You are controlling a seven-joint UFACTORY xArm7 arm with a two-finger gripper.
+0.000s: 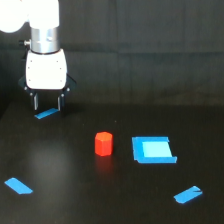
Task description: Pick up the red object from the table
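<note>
A: Where's the arm? 
B: At the exterior view's left, jaws [47, 104] parted and gripping nothing, hanging above a blue tape strip [46, 114].
A: And the red block [103, 144]?
B: Mid-worktop [75, 200], upright, well apart from the arm, just beside the blue square [153, 150]. Nothing is picked up; approach, grasp and lift all remain.

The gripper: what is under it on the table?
Under the gripper lies a blue tape strip on the black table. The fingers cover none of it. The red object sits apart.
</note>
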